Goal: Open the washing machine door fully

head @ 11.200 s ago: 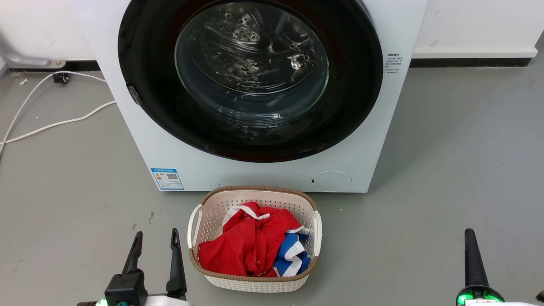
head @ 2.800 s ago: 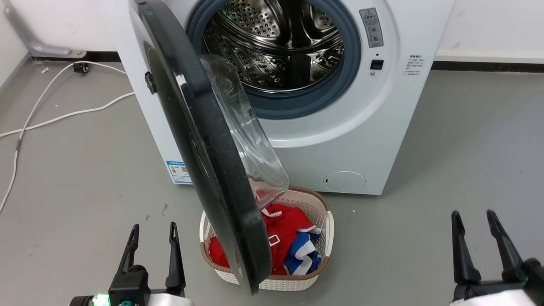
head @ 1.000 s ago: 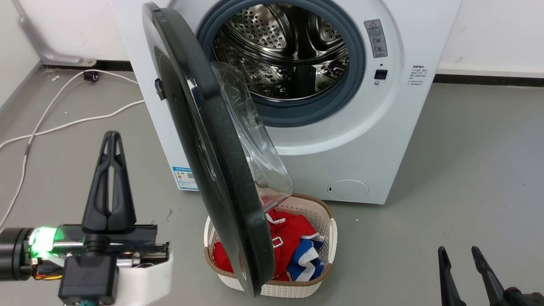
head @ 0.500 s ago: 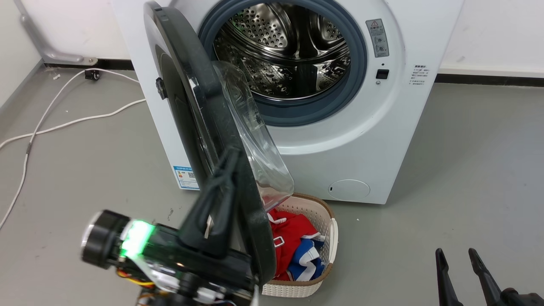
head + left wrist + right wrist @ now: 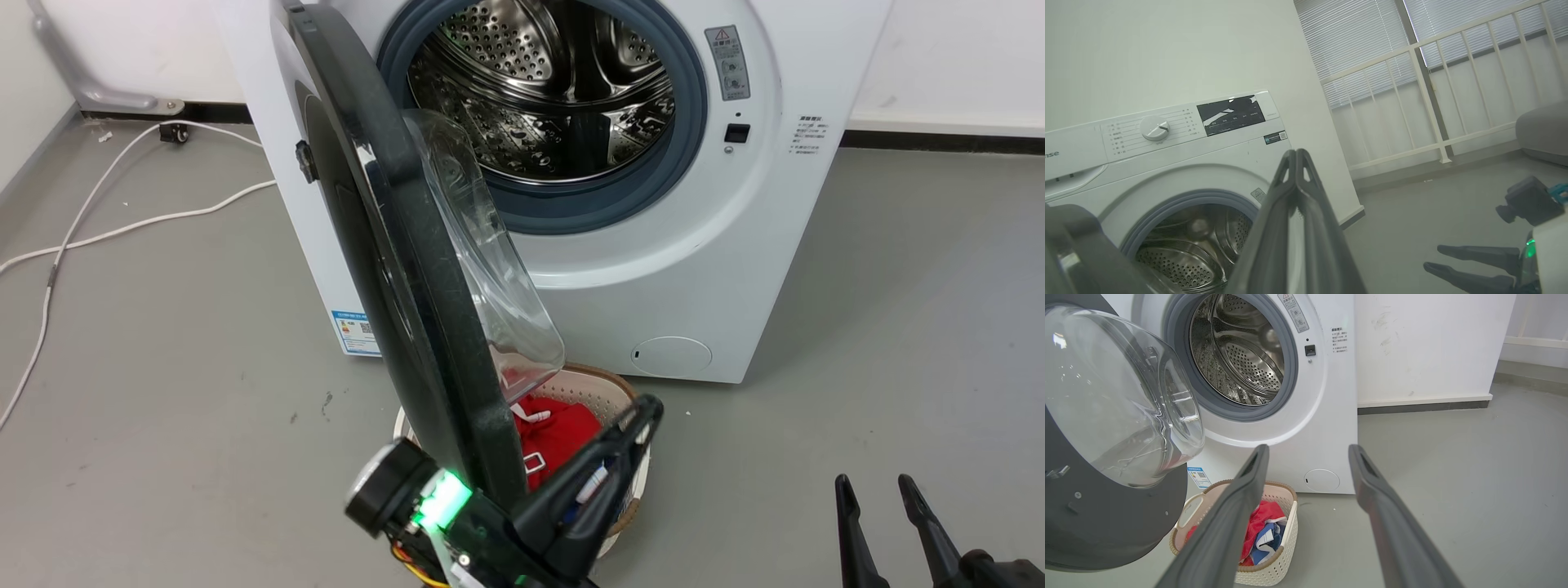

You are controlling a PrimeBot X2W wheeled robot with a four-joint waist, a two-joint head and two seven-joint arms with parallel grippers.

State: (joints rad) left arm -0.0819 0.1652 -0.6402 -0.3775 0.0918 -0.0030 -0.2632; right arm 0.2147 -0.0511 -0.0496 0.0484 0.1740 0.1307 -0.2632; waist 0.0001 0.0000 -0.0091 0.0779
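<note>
Swinging across from the outer face of the door half a second earlier, the left gripper had come to the inner side of the door's lower edge, its dark fingers slanting up and to the right in front of the laundry basket.

At far left in the head view, a white cable trailed over the grey floor. A blue label sat low on the front of the machine. The washing machine door stood partly open and nearly edge-on to the head camera, hinged on the machine's left side, with its clear glass bowl bulging towards the drum and its lower rim hanging over the basket. The door's angle looked much as it had a second before.

The left gripper's fingers were pressed together with nothing between them, as the left wrist view confirmed. Whether the gripper touched the door could not be told. Red clothing lay in the basket behind it.

The washing machine showed its grey rubber ring and perforated steel drum partly exposed.

At lower right, the right gripper hung well apart from the machine, its two fingers spread and empty, a gap that the right wrist view also showed.
</note>
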